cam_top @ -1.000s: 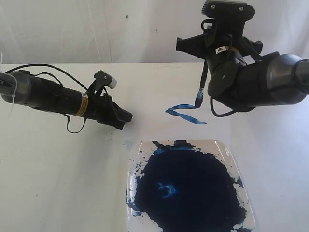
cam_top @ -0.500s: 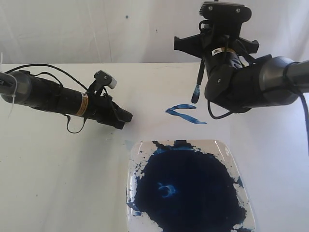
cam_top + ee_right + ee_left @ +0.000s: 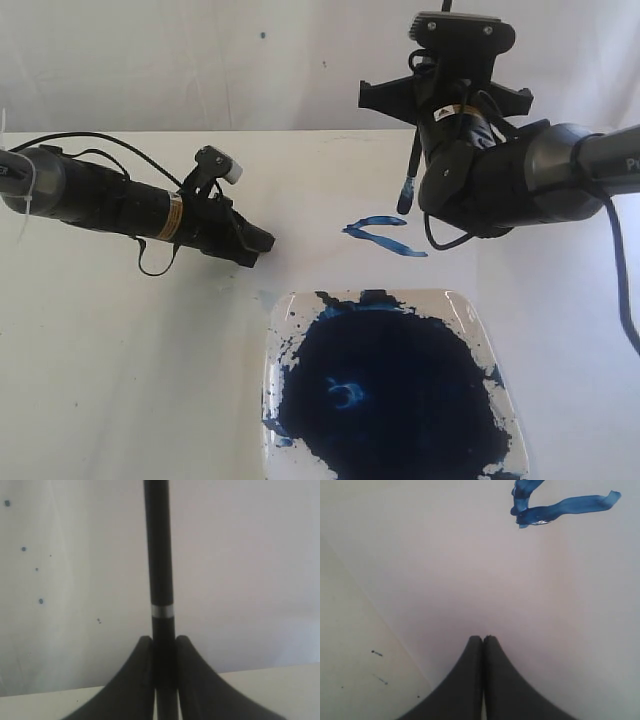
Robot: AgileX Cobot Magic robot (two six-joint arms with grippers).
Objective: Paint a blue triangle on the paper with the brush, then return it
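Right gripper (image 3: 162, 644) has shifted a bit, jaws clamped on the brush (image 3: 411, 168); its tip hangs clear of the paper (image 3: 485, 580). The blue triangle (image 3: 384, 234) is two strokes, one side open. Lower gently and drag lightly across the gap. Left gripper (image 3: 483, 641) is closed and empty.

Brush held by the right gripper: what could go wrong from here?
The brush, clamped in the right gripper, hangs tip-down over the paper; its blue tip could drip and blot the sheet. The blue triangle looks open, with only two strokes visible, so returning the brush now may leave it unfinished.
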